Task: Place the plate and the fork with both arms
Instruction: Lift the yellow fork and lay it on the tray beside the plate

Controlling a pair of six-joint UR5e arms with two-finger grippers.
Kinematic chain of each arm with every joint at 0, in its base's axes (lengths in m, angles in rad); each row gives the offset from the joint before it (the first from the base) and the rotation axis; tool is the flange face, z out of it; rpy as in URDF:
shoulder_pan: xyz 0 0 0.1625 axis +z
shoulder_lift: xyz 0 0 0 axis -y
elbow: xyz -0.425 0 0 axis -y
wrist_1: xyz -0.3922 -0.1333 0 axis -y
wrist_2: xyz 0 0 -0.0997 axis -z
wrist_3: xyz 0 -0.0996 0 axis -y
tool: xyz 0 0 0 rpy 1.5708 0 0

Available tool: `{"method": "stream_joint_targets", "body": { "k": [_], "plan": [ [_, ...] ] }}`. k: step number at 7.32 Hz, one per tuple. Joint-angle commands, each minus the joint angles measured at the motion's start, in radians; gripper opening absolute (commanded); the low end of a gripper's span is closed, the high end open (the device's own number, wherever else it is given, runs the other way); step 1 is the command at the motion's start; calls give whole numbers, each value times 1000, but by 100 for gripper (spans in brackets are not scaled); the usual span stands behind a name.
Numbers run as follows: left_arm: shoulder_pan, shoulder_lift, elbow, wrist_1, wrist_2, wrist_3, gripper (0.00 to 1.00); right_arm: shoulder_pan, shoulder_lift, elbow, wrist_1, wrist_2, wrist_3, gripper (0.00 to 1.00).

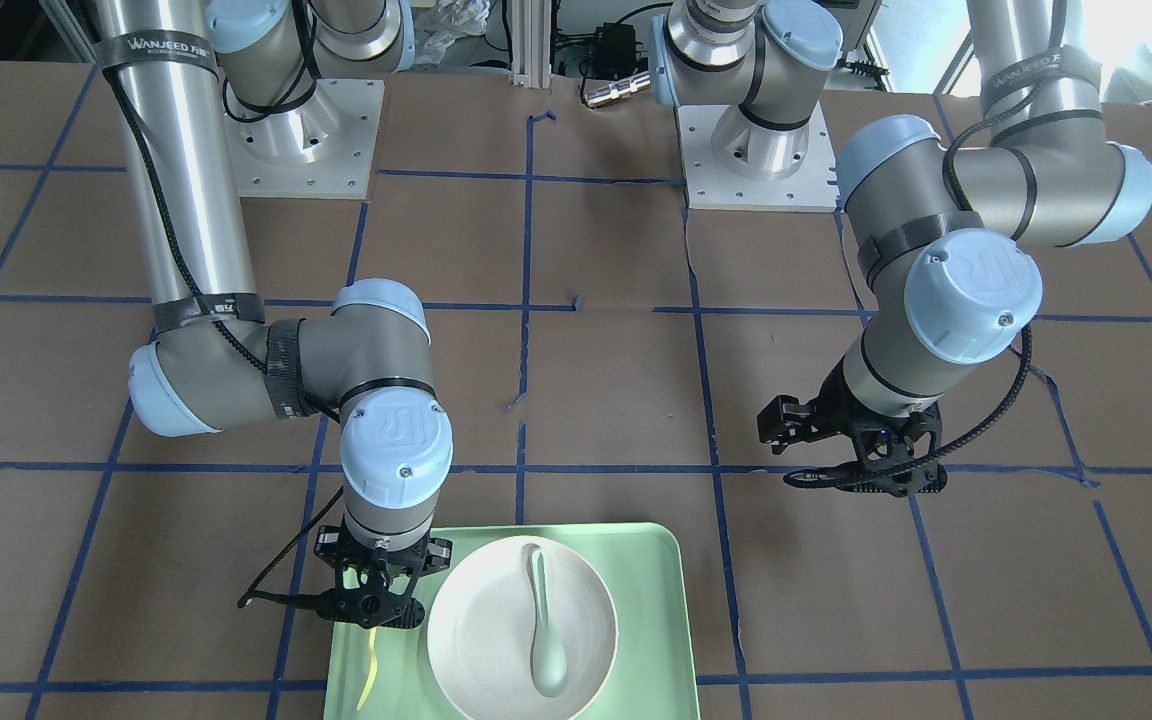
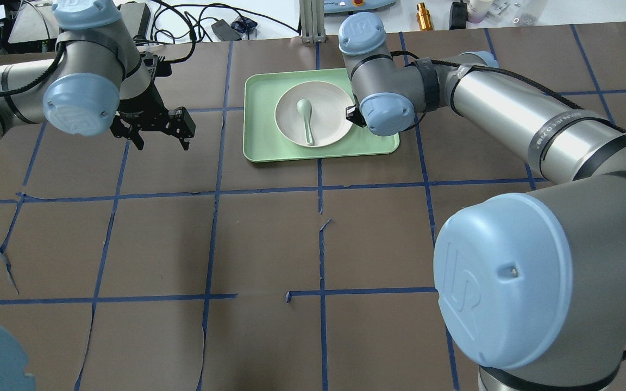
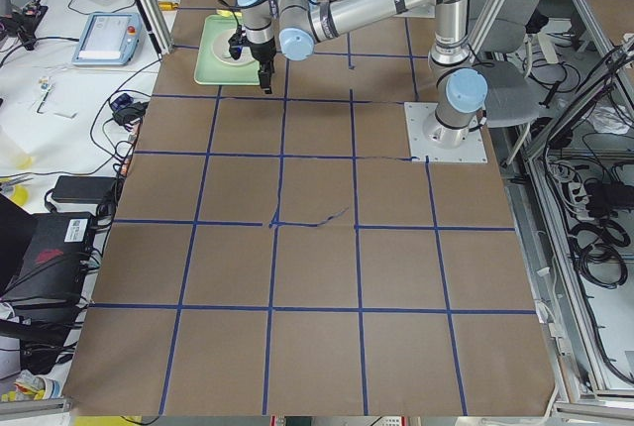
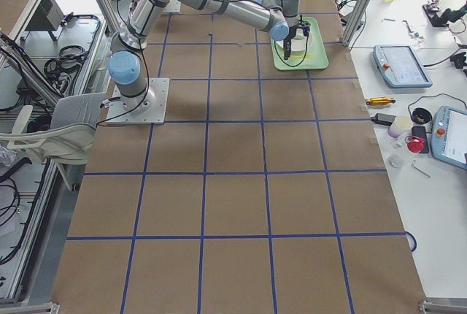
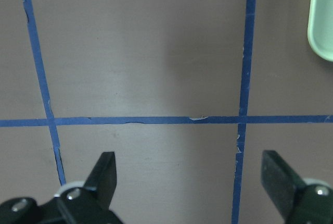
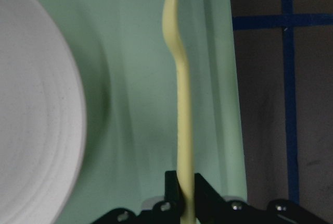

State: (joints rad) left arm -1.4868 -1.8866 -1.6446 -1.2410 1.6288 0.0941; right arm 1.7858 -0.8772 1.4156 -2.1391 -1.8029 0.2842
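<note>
Overhead and front cameras look steeply down from opposite sides, sharing the tray (image 1: 658,600) and plate (image 1: 481,640).

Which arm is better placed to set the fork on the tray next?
Right: the right gripper is shut on the fork over the tray; the left gripper hangs open over the table, off the tray.

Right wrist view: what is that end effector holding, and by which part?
The fork, pinched at its handle end by the right end effector, over the light-green tray.
</note>
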Motion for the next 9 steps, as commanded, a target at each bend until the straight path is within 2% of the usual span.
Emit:
{"method": "stream_joint_targets", "body": {
  "k": [1, 2, 5, 6, 7, 9],
  "plan": [
    [0, 3, -1, 0, -1, -1, 100, 0, 4, -6, 2, -12, 6, 71],
    [-1, 4, -3, 0, -4, -1, 100, 0, -5, -6, 4, -3, 1, 100],
    [-1, 18, 6, -5, -6, -8, 100, 0, -74, -6, 16, 14, 4, 100],
    [-6, 44, 14, -9, -9, -11, 100, 0, -133, 6, 110, 87, 4, 100],
    [-15, 72, 22, -17, -13, -14, 100, -11, -175, 3, 225, 98, -2, 100],
    [-15, 113, 66, -175, -10, -19, 100, -78, -322, 3, 414, 256, -14, 100]
  ]
}}
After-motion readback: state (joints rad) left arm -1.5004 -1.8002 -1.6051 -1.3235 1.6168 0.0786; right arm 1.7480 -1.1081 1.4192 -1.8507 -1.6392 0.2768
